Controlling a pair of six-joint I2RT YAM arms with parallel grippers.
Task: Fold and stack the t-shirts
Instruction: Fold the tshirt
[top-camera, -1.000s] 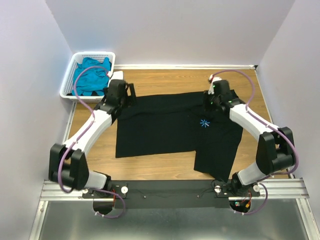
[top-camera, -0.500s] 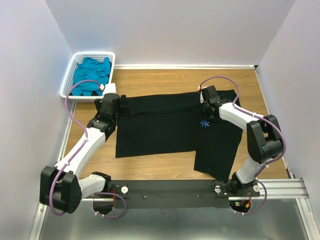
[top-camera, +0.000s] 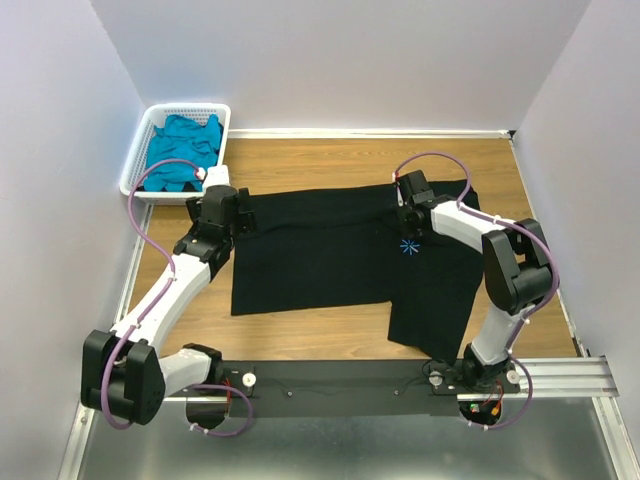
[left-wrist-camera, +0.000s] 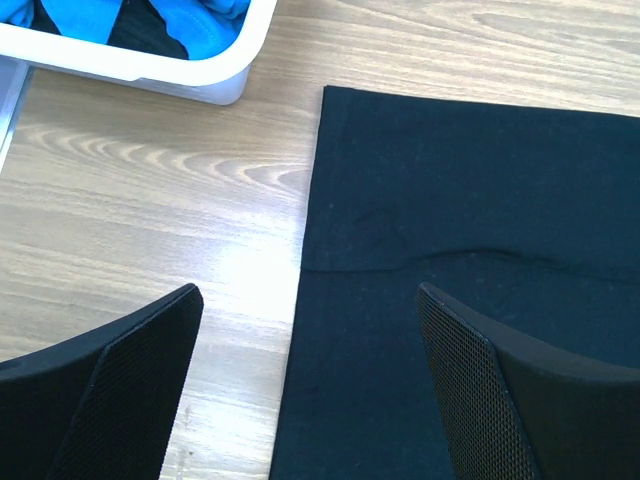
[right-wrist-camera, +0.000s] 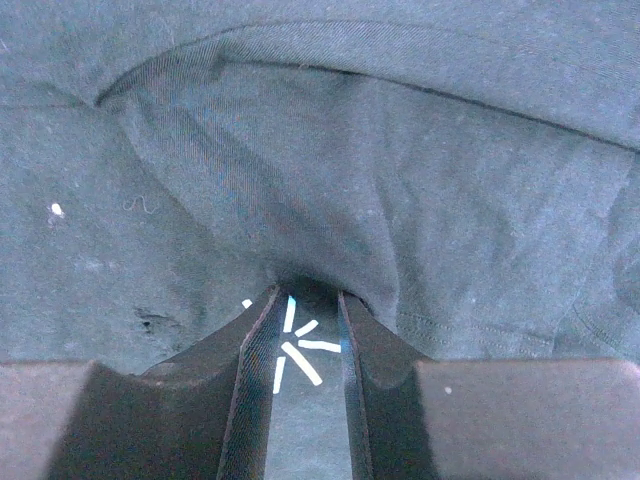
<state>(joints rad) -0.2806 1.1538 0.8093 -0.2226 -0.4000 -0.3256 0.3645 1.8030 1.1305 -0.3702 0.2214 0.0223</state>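
Observation:
The black t-shirt (top-camera: 320, 250) lies spread on the wooden table, a light-blue starburst print (top-camera: 408, 246) on its right half. My right gripper (top-camera: 408, 222) sits low on the shirt just behind that print. In the right wrist view its narrow-set fingers are part open at a raised fold of the black t-shirt (right-wrist-camera: 400, 180), which drapes over the right gripper (right-wrist-camera: 305, 295); the starburst print (right-wrist-camera: 300, 350) shows between them. My left gripper (top-camera: 243, 215) hovers open over the shirt's upper left edge. The left gripper (left-wrist-camera: 310, 300) straddles the black t-shirt (left-wrist-camera: 470, 200)'s left hem, holding nothing. A teal-blue t-shirt (top-camera: 183, 148) lies bunched in the basket.
The white slotted basket (top-camera: 190, 107) stands at the table's far left corner; its rim (left-wrist-camera: 200, 80) shows in the left wrist view, close to the shirt's corner. Grey walls close in the left, back and right. A metal rail with both arm bases runs along the near edge.
My right gripper has moved down onto the shirt. My left arm has drawn back from the basket; its gripper stays open.

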